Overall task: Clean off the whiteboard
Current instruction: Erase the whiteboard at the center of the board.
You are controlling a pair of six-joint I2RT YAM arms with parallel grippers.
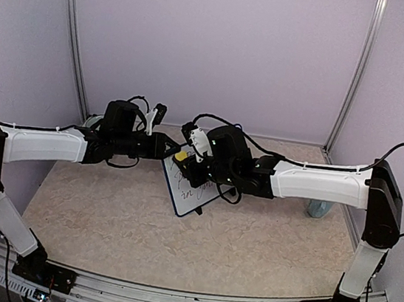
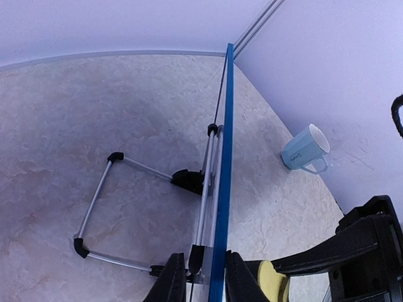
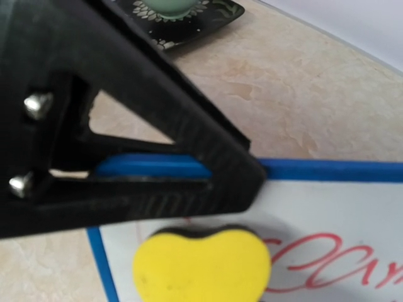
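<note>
Whiteboard (image 1: 188, 186) stood mid-table (image 1: 104, 216).
Its upper edge is straddled by the left gripper (image 2: 201, 277); a sponge (image 3: 201, 267) is held against its face by the right gripper (image 1: 185, 161); a mug (image 2: 305, 150) is set well right.

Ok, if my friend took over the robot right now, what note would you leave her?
The left fingers sit on either side of the whiteboard at its upper edge; I can't tell if they pinch it yet.
The right fingers are shut on the yellow sponge, at the board's top corner.
The board leans on its stand mid-table.
Done: sponge is in hand and at the board.
Left: the writing is not wiped off yet.
</note>
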